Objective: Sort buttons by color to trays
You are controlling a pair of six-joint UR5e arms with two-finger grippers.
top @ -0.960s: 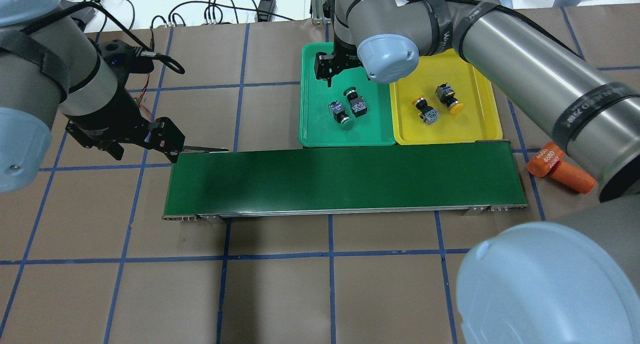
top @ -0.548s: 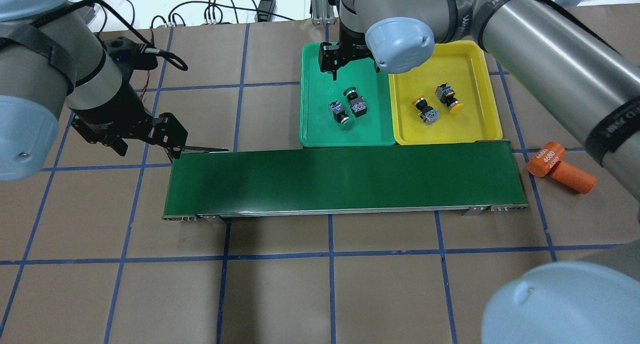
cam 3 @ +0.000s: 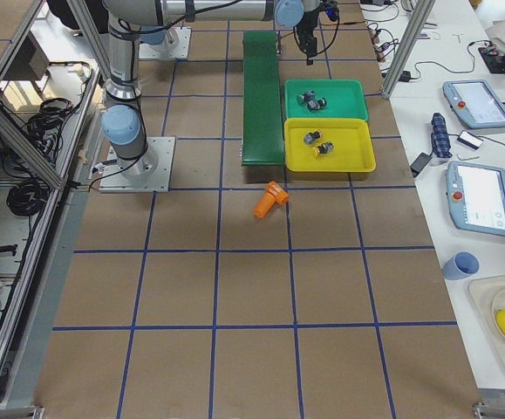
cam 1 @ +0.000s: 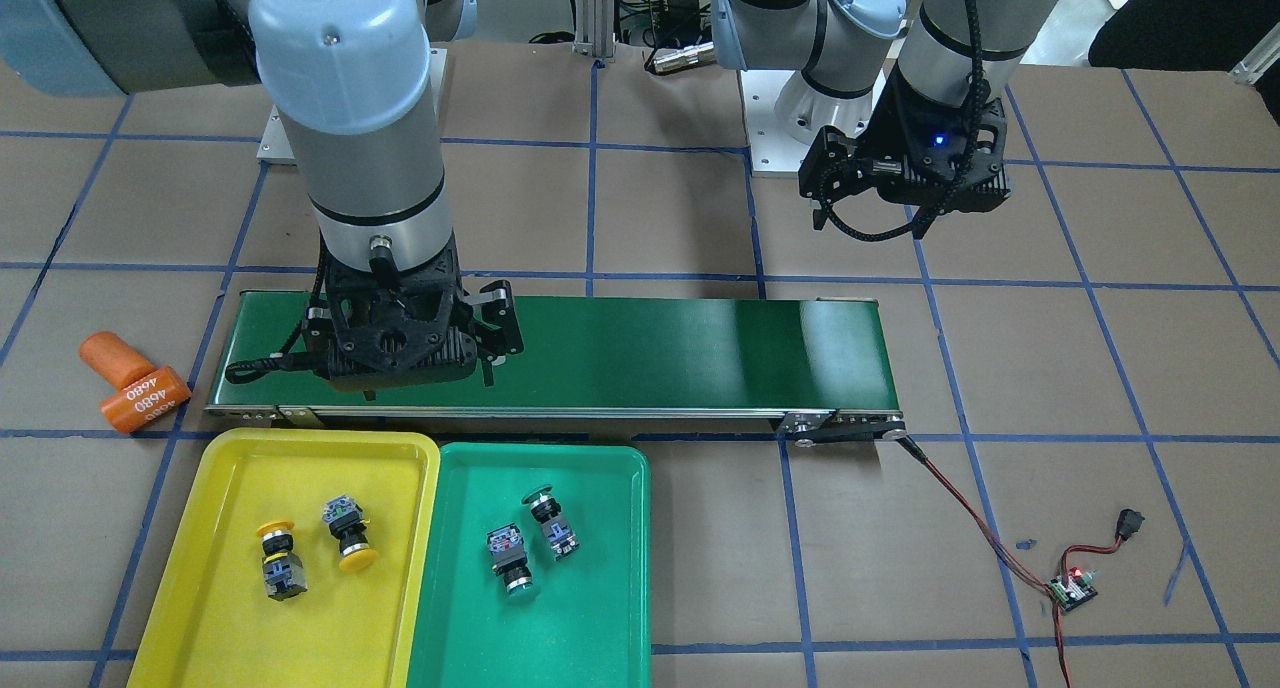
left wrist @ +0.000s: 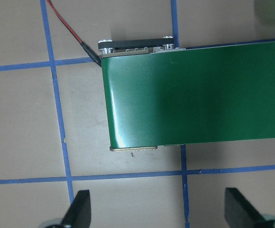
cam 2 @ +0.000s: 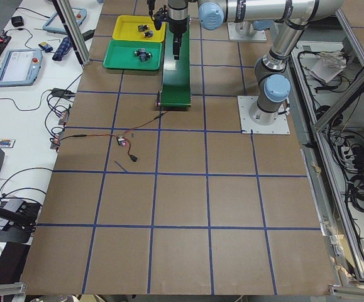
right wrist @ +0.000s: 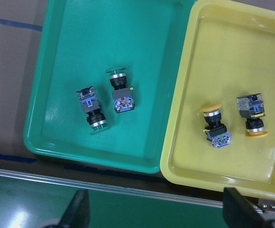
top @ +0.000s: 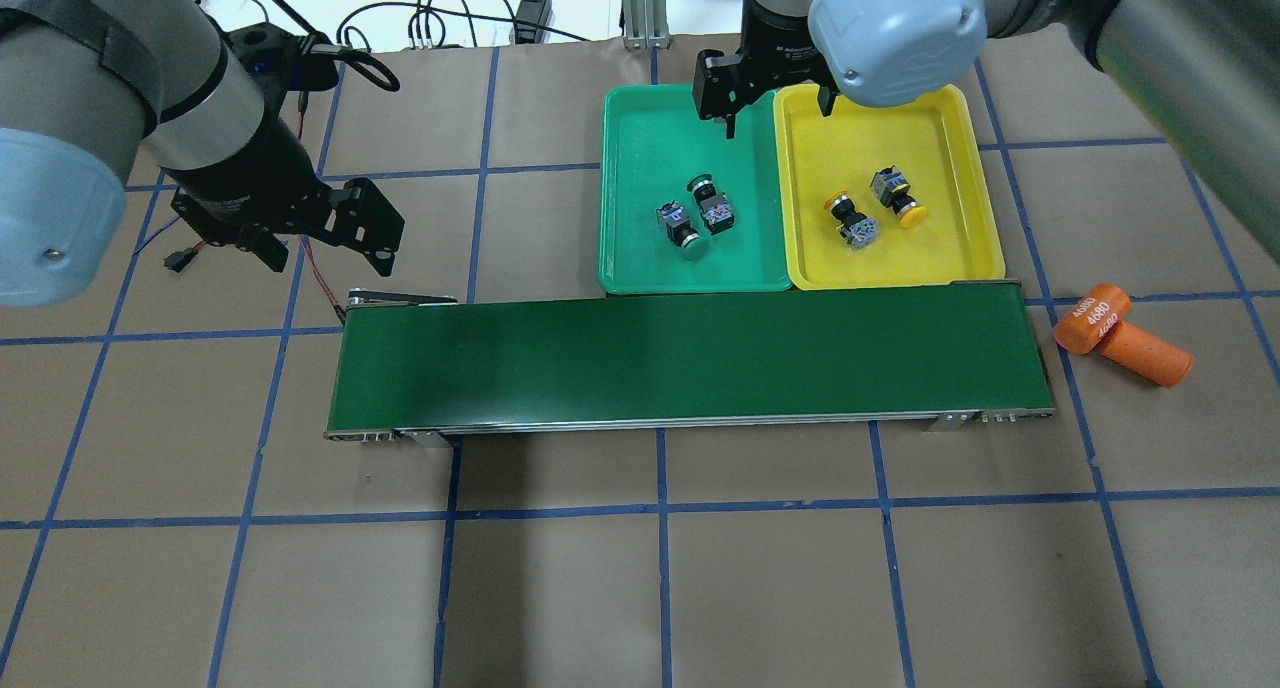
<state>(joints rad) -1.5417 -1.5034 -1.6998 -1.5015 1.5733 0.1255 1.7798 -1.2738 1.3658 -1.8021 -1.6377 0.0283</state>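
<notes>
Two green buttons (top: 683, 228) (top: 711, 208) lie on their sides in the green tray (top: 640, 168). Beside it, the yellow tray (top: 950, 168) holds two yellow buttons (top: 850, 220) (top: 895, 196). My right gripper (top: 777, 113) hangs open and empty high above the near edge where the two trays meet. Its wrist view looks down on the green buttons (right wrist: 92, 109) and the yellow buttons (right wrist: 215, 128). My left gripper (top: 325, 253) is open and empty, high over the table just beyond the belt's left end; its fingers (left wrist: 80, 211) are spread wide.
A long dark-green conveyor belt (top: 690, 358) runs across the table in front of the trays. Two orange cylinders (top: 1120, 336) lie past its right end. A red-and-black wire leads from the belt's left end to a small control board (cam 1: 1072, 586).
My right gripper has moved up and rightwards, high above the trays' near edge. My left gripper has risen and pulled back from the belt's left end. The buttons have not moved.
</notes>
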